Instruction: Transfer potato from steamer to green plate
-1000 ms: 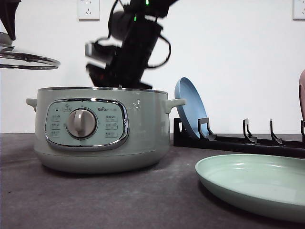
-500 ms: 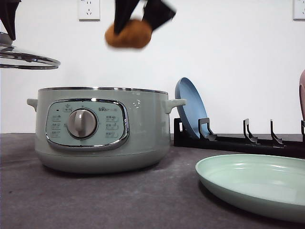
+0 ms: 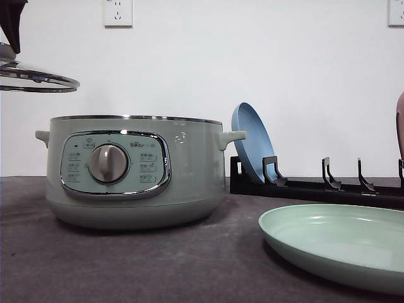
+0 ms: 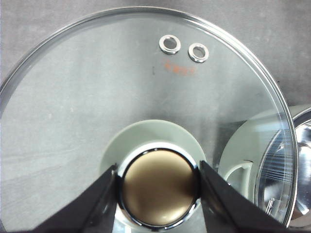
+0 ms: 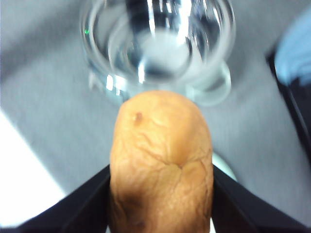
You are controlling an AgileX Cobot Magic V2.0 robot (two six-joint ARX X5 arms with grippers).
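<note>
On my dark counter (image 3: 126,265) sit one pot (image 3: 132,170) and one green plate (image 3: 341,243). My right hand (image 5: 160,213) grips the one potato (image 5: 161,162), the open pot below it. My left hand (image 4: 158,187) clamps the lid (image 4: 97,87) knob.

1. Left tool (image 4: 158,191): jaws clamped on either side of the lid knob (image 4: 158,187), lid held level in the air.
2. Right tool (image 5: 160,199): jaws pressed on both flanks of the potato (image 5: 161,165), carried high, pointing down.
</note>
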